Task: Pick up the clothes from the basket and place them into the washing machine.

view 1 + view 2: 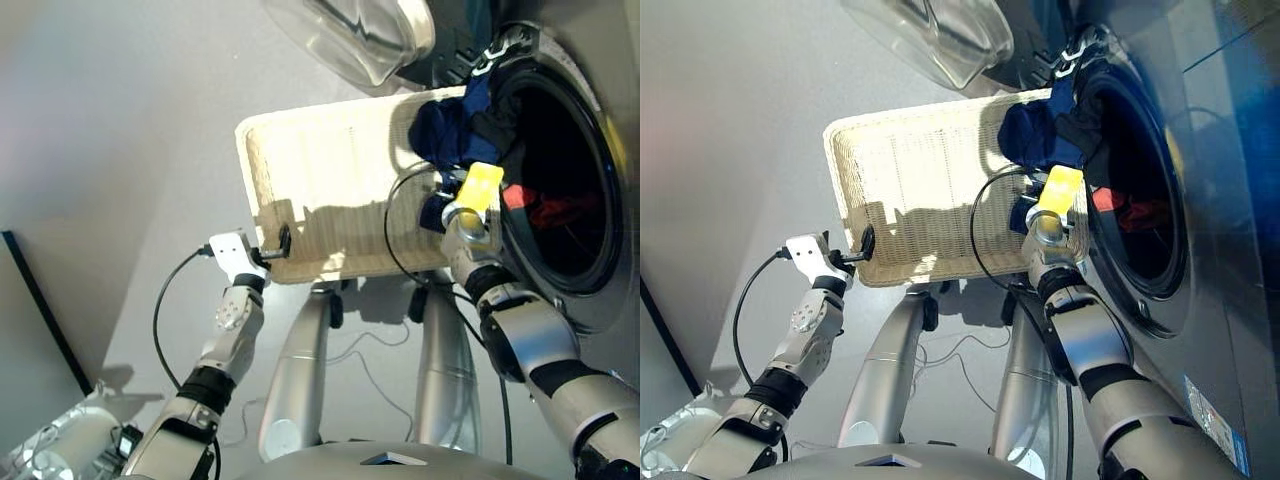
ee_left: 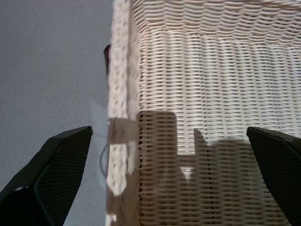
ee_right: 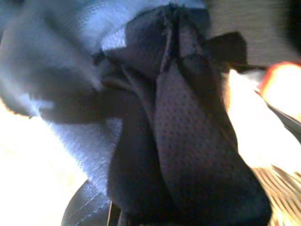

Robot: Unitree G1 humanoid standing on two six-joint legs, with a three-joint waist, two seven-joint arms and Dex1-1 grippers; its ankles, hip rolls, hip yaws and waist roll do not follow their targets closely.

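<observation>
The cream woven basket [image 1: 320, 170] lies tilted toward the open washing machine [image 1: 615, 290]. A dark blue and black bundle of clothes [image 1: 450, 130] sits at the basket's end by the drum mouth, partly over its lip. A red piece [image 1: 545, 212] lies inside the drum. My right gripper [image 1: 438, 208] is at the bundle's near edge, shut on dark cloth [image 3: 188, 155] that hides its fingers in the right wrist view. At the basket's near corner my left gripper [image 1: 278, 245] is open, its fingers [image 2: 61, 160] straddling the rim [image 2: 120, 94].
The machine's clear glass door [image 1: 360, 35] hangs open beyond the basket's far edge. A black cable [image 1: 395, 235] loops over the basket near my right wrist. Another cable [image 1: 165, 300] trails from the left wrist. A pale grey panel [image 1: 35, 310] with a black edge stands at the far left.
</observation>
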